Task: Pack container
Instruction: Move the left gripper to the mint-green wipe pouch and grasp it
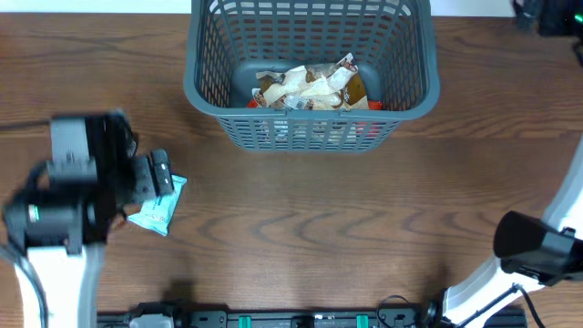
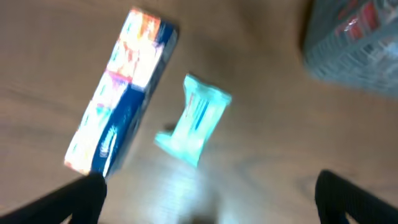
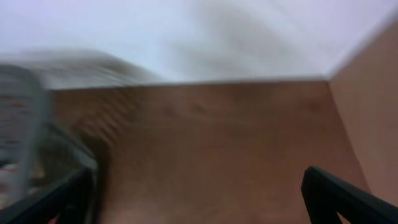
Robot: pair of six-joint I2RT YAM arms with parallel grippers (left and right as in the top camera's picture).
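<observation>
The container (image 1: 312, 114), a dark grey-blue slotted basket, stands at the table's far middle with several snack packs (image 1: 310, 89) inside. A teal snack pack (image 1: 159, 208) lies on the wood at the left, partly under my left arm. In the left wrist view, which is blurred, the teal pack (image 2: 196, 121) lies beside a blue, white and orange box (image 2: 121, 93). The container's corner (image 2: 354, 43) shows at the upper right. My left gripper (image 2: 208, 183) is open and empty, above and short of the pack. My right gripper (image 3: 199, 180) is open and empty over bare wood, with the container's blurred wall (image 3: 25, 124) at its left.
The box is hidden under the left arm in the overhead view. The right arm (image 1: 533, 246) sits at the front right corner. A rail with cables (image 1: 273, 319) runs along the front edge. A white wall (image 3: 186, 37) stands behind the table.
</observation>
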